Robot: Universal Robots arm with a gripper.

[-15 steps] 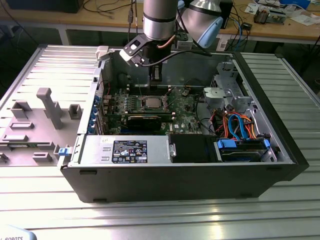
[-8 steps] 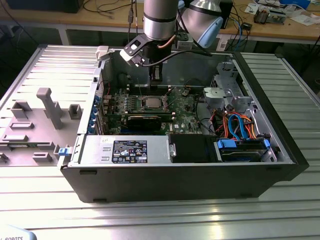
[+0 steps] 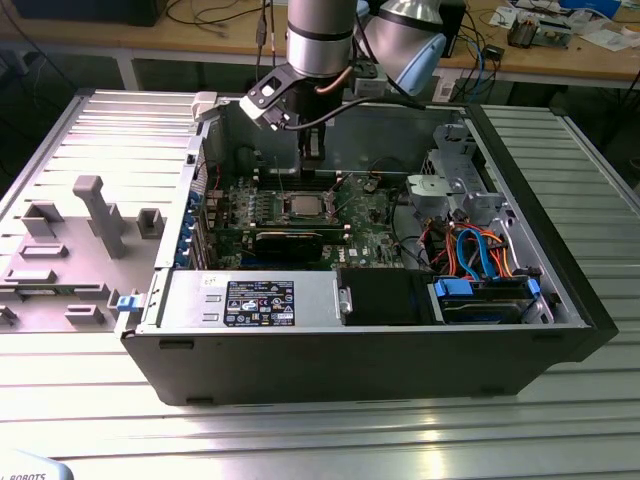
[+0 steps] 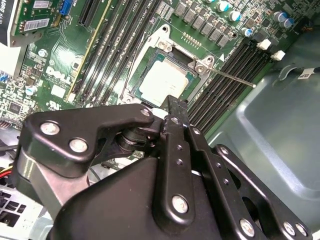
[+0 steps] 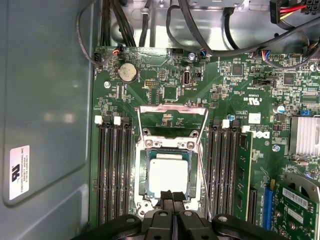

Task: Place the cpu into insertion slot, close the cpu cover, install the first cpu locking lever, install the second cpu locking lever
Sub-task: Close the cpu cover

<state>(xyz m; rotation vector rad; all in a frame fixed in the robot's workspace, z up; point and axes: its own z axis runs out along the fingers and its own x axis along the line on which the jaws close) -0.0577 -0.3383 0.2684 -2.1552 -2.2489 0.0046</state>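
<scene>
First wrist view, cpu (image 5: 169, 173) flat, metal top upward

Open computer case (image 3: 350, 370) on ribbed metal table (image 3: 300, 430), green motherboard (image 5: 165, 75), black memory slots (image 5: 112, 170), coin battery (image 5: 127, 72), blue cables (image 3: 480, 245), grey fixture (image 3: 95, 215) beside it

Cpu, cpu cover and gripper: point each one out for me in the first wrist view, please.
cpu (image 5: 168, 172): first wrist view, middle of its silver top.
cpu cover (image 5: 172, 107): first wrist view, end bar of the open frame.
gripper (image 5: 172, 196): first wrist view, midway between its fingertips.
</scene>
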